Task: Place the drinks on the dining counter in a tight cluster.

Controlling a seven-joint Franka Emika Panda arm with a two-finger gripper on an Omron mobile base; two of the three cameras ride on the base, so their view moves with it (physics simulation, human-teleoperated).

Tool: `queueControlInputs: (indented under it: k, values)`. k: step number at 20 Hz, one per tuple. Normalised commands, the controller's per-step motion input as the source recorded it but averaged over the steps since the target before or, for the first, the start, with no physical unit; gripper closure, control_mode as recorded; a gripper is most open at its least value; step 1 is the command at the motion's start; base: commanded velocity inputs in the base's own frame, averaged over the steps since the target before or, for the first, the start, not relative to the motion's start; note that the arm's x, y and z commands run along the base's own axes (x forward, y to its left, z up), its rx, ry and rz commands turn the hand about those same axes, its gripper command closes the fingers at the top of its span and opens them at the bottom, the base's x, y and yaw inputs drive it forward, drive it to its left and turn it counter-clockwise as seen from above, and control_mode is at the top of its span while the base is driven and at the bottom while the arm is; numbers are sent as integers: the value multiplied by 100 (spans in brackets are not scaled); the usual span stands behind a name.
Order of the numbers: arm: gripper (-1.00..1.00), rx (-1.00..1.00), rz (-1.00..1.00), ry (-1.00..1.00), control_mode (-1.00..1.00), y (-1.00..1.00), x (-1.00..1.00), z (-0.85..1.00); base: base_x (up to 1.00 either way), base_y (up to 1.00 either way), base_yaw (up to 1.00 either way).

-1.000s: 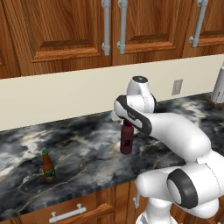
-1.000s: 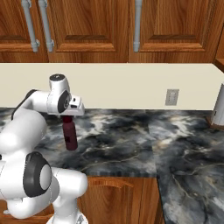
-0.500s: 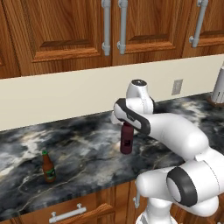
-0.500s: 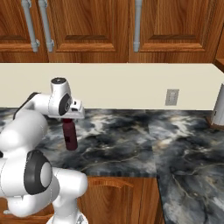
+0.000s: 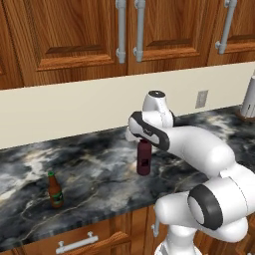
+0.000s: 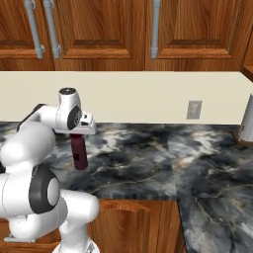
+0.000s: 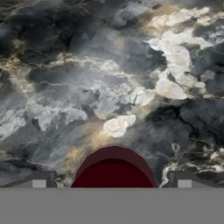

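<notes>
Your tool (image 7: 112, 183) stands spread as wide as it goes, one dark fingertip (image 7: 38, 180) on each side of the maroon bottle (image 5: 144, 158), whose rounded top shows between them in the hand view. You can see a gap on both sides, so nothing is gripped. The bottle stands upright on the marbled wall counter (image 5: 99, 174), directly under the hand in both base views. The slim brown beer bottle (image 5: 55, 190) stands upright near the counter's front edge, well apart to the left
</notes>
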Motion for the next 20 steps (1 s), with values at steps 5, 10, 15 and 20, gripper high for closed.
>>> queueControlInputs:
  k: [5, 10, 15, 20]
  values:
    - [-100, 0, 0, 1, -100, 0, 0, -1, 0, 0, 0]
    - [100, 0, 0, 0, -100, 0, 0, 0, 0, 0, 0]
    - [100, 0, 0, 0, -100, 0, 0, 0, 0, 0, 0]
    - [100, 0, 0, 0, -100, 0, 0, 0, 0, 0, 0]
